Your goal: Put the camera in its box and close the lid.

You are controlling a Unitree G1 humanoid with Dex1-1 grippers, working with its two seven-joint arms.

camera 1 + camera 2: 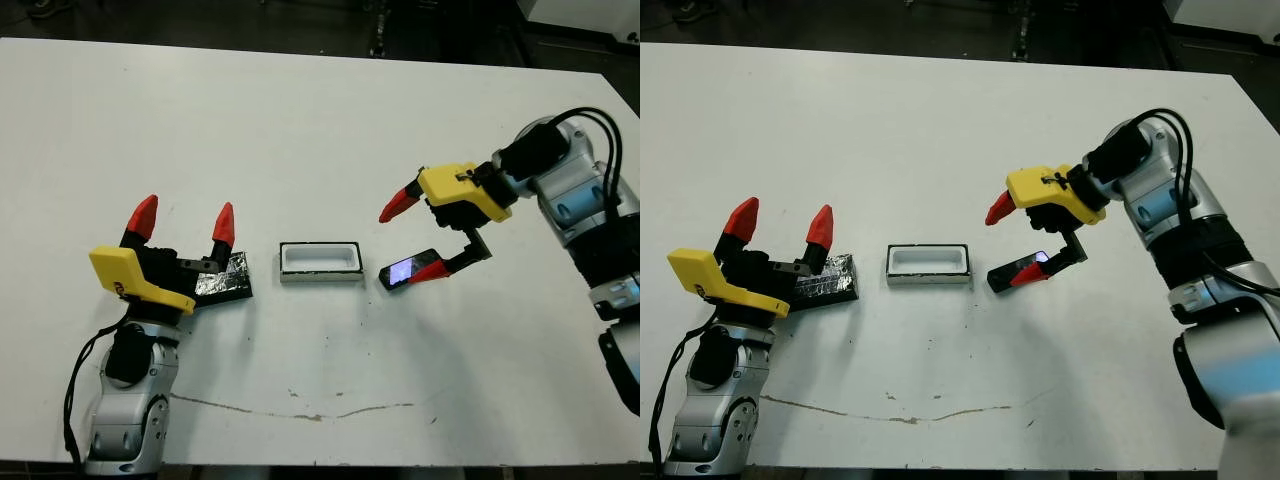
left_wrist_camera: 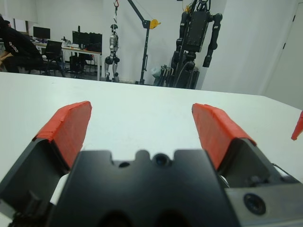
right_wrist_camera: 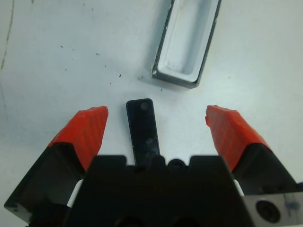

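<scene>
Camera (image 1: pixel 412 269) on tabletop (image 1: pixel 320 120) beside empty box (image 1: pixel 320 262); right gripper (image 3: pixel 156 124) fingers wide, straddling it (no grip yet). Left gripper (image 1: pixel 183 226) wide over lid (image 1: pixel 228 278). Nothing done.

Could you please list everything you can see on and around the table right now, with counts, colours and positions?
table: one, white, faint scuff line near its front edge.
box: one, black walls with white lining, open and empty, centre of the table.
camera: one, black with a glossy bluish face, flat on the table just right of the box, between the right gripper's fingers.
lid: one, black with silvery patches, flat on the table left of the box, partly behind the left gripper.
person: one, dark clothing, seated at a desk beyond the table.
left gripper: one, red-tipped, open, above the lid.
right gripper: one, red-tipped, open, straddling the camera.
</scene>
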